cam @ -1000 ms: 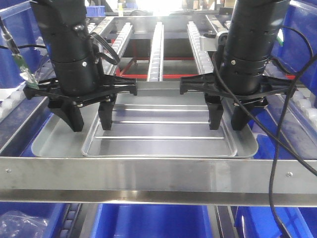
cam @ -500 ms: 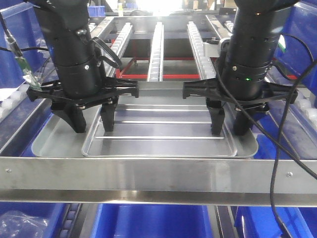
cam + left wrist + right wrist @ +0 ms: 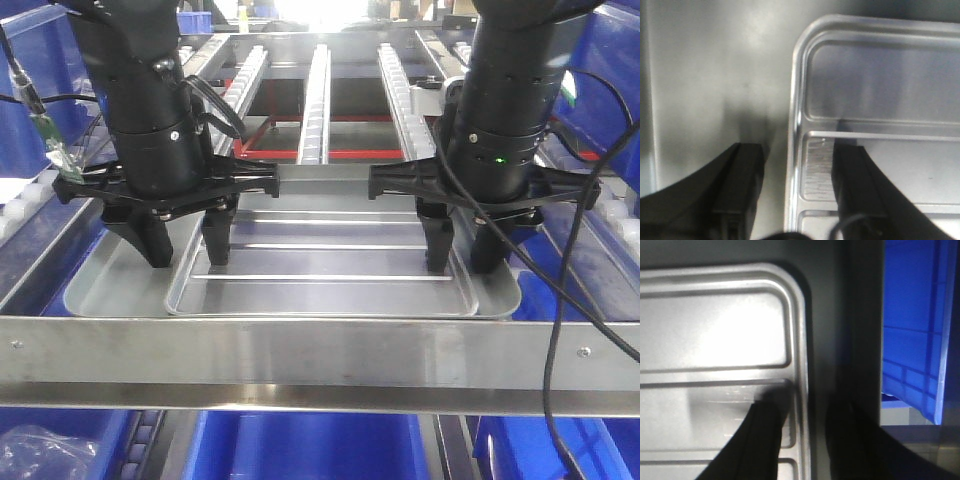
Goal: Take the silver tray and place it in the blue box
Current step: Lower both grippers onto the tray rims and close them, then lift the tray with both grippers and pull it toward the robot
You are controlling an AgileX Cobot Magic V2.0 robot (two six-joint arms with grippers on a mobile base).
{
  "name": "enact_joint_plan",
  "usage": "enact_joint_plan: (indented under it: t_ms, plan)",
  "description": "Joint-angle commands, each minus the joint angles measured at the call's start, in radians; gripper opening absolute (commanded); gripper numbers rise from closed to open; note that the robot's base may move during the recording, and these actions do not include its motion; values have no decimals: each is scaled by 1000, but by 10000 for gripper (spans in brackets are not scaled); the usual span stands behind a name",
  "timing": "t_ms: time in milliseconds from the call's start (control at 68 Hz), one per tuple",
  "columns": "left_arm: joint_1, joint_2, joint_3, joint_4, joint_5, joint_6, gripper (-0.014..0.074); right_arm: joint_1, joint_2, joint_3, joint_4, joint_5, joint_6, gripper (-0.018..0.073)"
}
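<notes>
Both spread: left end effector point(image 3: 185, 258) straddles 9 o'clock rim of silver tray point(image 3: 320, 262), right end effector point(image 3: 462, 265) 3 o'clock rim; long axis 9-to-3.

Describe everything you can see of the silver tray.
The silver tray is shallow, rectangular, shiny metal, with rounded corners, a raised rim and a recessed centre crossed by long ridges. It lies flat on a grey metal surface behind the steel frame bar. The left gripper and right gripper straddle its side rims, open, one finger inside and one outside; whether they touch it is unclear.
</notes>
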Motion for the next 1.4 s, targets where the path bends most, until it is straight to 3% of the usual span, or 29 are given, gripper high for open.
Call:
enact_joint_plan:
  t_ms: [0,279,544,838,1029,1309,1382]
  plan:
    - [-4,-47,-28,13,-14,-3,244,-7,-44,-31,-12,-31,-3,354]
    - [-4,-47,-28,13,-14,-3,217,-7,-44,-31,-12,-31,-3,316]
    - [-4,-47,-28,-21,-14,-3,-105,-7,-44,-31,-12,-24,-3,73]
    - [-4,-53,-28,-21,-14,-3,-99,-7,-44,-61,-12,7,-3,69]
    - [-2,-107,-30,-21,-4,-3,-99,-6,-45,-155,-12,113,-3,69]
    - [12,-218,-30,-19,137,-3,-99,45,-118,-187,-10,187,1,70]
    - [12,-239,-30,-48,160,-3,-99,67,-130,-186,-10,210,19,70]
